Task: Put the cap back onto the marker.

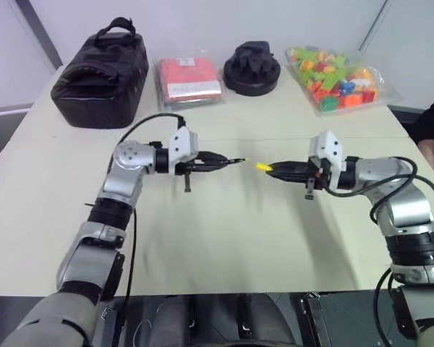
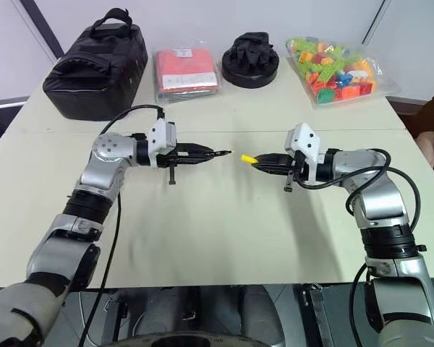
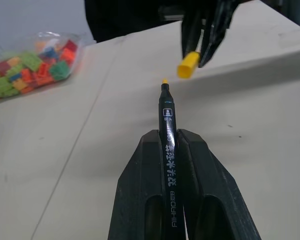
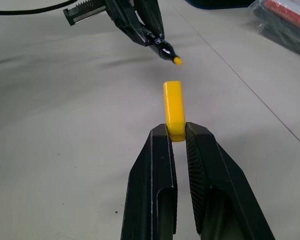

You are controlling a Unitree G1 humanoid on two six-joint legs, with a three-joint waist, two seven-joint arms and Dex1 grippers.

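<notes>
My left gripper (image 1: 215, 163) is shut on the black marker (image 3: 167, 130), held about level above the table with its small yellow tip pointing right. My right gripper (image 1: 275, 169) is shut on the yellow cap (image 1: 262, 167), which sticks out past its fingertips toward the marker. Both hover over the table's middle, facing each other. A short gap separates the marker's tip (image 4: 177, 60) from the cap (image 4: 173, 107). In the left wrist view the cap (image 3: 188, 65) sits slightly off the marker's line, to one side of the tip.
Along the table's back edge stand a black bag (image 1: 101, 72), a red packet in clear wrap (image 1: 188, 79), a black round object (image 1: 252, 66) and a clear bag of coloured building blocks (image 1: 336, 78). A person's arm (image 1: 432, 134) shows at the right edge.
</notes>
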